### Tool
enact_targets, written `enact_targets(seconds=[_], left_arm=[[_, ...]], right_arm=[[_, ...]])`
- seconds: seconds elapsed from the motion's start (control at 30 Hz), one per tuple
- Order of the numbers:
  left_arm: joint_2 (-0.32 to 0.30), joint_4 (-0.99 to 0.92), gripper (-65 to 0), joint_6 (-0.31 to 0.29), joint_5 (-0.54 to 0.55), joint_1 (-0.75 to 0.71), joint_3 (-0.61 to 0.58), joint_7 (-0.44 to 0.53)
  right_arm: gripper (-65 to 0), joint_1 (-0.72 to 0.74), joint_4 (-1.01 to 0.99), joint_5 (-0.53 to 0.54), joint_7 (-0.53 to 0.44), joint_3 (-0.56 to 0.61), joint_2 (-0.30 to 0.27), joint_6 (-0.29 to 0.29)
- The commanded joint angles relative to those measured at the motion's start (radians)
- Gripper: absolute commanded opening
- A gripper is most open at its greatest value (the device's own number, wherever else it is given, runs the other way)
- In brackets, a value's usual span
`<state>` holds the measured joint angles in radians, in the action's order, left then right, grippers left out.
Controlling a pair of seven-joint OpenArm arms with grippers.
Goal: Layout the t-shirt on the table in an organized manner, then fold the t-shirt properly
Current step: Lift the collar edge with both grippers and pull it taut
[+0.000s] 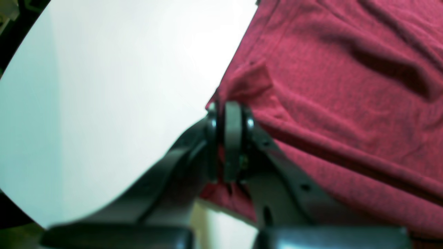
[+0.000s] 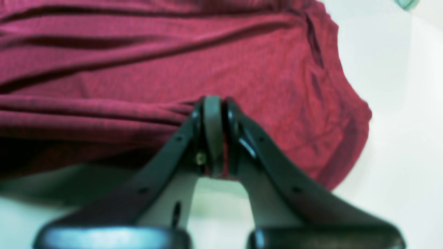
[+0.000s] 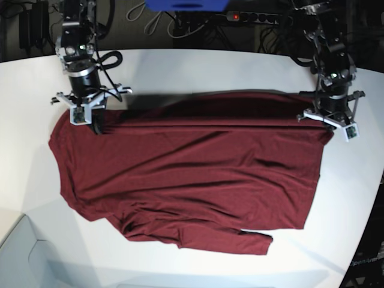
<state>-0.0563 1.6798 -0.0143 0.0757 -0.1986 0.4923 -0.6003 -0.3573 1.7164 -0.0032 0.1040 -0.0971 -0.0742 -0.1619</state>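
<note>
The maroon t-shirt (image 3: 192, 174) lies spread across the white table (image 3: 198, 66), wrinkled, with a sleeve (image 3: 249, 240) at the near edge. In the base view my right gripper (image 3: 96, 125) is at the shirt's far left corner and my left gripper (image 3: 327, 123) at its far right corner. The far hem runs taut between them and casts a shadow on the table. The left wrist view shows the left gripper (image 1: 230, 110) shut on a pinch of the t-shirt (image 1: 346, 86). The right wrist view shows the right gripper (image 2: 213, 103) shut on the t-shirt (image 2: 138, 69).
A power strip (image 3: 252, 17) with a red light, cables and a blue object (image 3: 186, 5) sit behind the table's far edge. The table's curved edge (image 3: 369, 222) runs down the right side. A pale grey box (image 3: 18, 252) stands at the near left corner.
</note>
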Motion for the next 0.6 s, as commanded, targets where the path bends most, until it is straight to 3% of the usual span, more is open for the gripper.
enact_targets(seconds=[0.0,0.33,0.57], left_arm=[[-0.02,0.001,-64.7,0.007,-0.006,0.011,0.004,0.019],[-0.041,-0.054,-63.5,0.007,0.002,0.006,0.003,0.019],[-0.033,-0.054,-43.1,0.007,0.0,0.003,0.003,0.013]], right_arm=[[-65.0,0.005,0.003,0.002,-0.028,-0.003,-0.005,-0.001],[-65.0,0.01,-0.032,0.002,-0.028,-0.003,-0.003,-0.001],[-65.0,0.007,-0.032,0.002,-0.028,-0.003,-0.003,-0.001]])
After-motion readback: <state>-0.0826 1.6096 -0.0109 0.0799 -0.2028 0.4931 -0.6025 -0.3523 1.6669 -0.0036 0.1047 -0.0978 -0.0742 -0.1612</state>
